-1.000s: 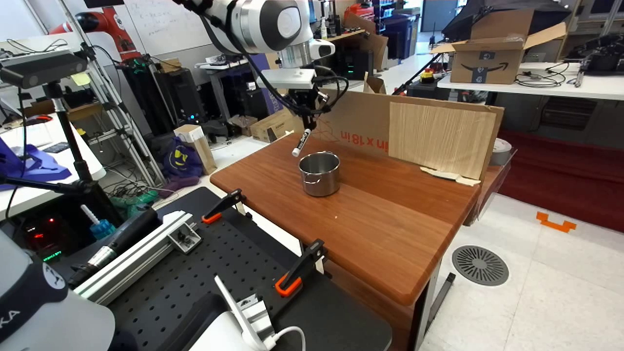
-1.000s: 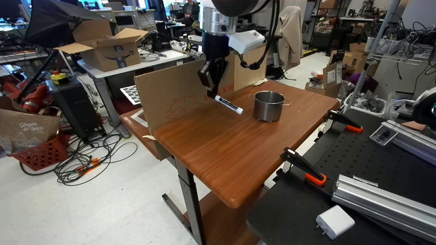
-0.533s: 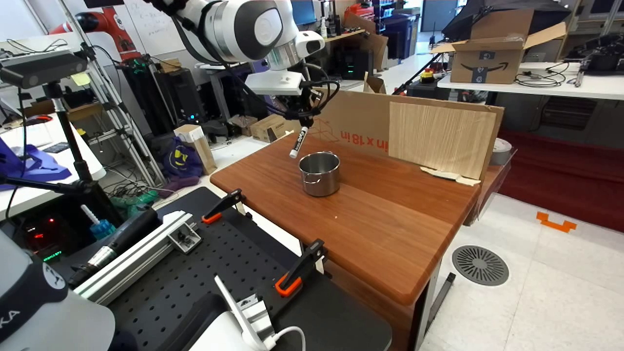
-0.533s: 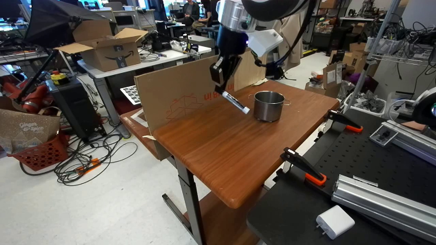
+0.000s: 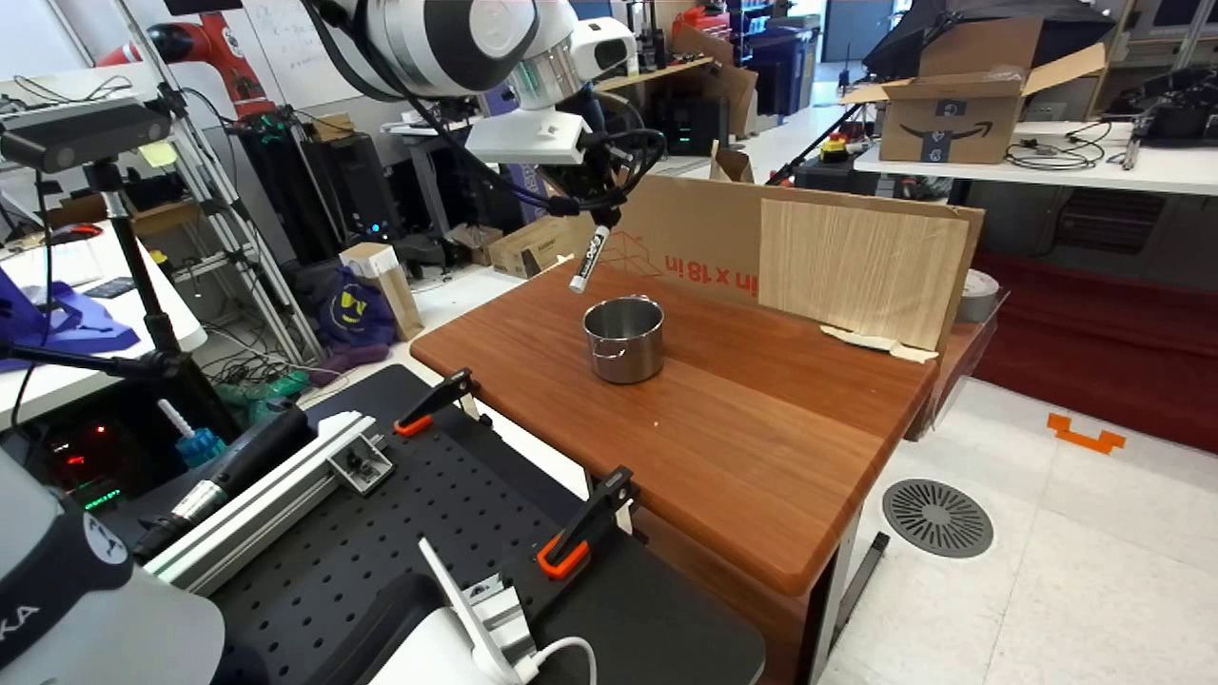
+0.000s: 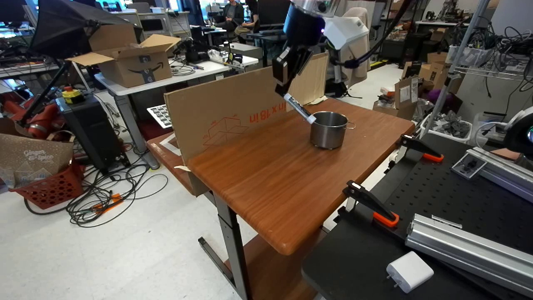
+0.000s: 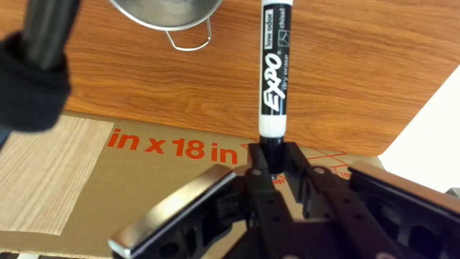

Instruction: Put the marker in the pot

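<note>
The marker is white with a black label and a black end. My gripper is shut on the black end, and the white end points away from the fingers. In both exterior views the marker hangs tilted in the air above the table. The silver pot stands upright on the table. In an exterior view the marker's lower tip overlaps the near-left rim of the pot; in an exterior view it is left of and above the rim. The wrist view shows only part of the pot and one wire handle.
The wooden table carries the pot. A cardboard panel with red print stands along its edge, with a wood-grain sheet on it. Black clamps with orange pads sit at the side by the black perforated board.
My gripper has carried the marker closer to the pot and then raised it somewhat. The marker stays held throughout. The pot has not moved.
</note>
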Robot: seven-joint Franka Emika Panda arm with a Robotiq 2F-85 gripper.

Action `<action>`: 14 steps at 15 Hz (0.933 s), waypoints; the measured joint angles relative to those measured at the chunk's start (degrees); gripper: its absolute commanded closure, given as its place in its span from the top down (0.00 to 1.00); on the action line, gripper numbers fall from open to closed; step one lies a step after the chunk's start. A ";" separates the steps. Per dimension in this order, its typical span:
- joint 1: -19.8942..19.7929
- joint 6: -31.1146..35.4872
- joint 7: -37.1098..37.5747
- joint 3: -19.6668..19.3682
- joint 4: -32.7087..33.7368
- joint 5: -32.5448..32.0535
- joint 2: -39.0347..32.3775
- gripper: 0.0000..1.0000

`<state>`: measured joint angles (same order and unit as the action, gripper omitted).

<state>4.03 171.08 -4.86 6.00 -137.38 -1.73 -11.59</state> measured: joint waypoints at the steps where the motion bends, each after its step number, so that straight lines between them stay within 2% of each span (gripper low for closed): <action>1: -0.56 0.03 -0.05 0.05 -0.54 0.65 0.56 0.05; 9: -5.97 1.39 -4.32 0.56 -2.27 7.86 1.48 0.05; 14: -6.29 2.27 -4.00 -0.40 -2.32 6.52 0.44 0.05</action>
<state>-2.25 173.35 -8.86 5.61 -139.70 4.79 -11.15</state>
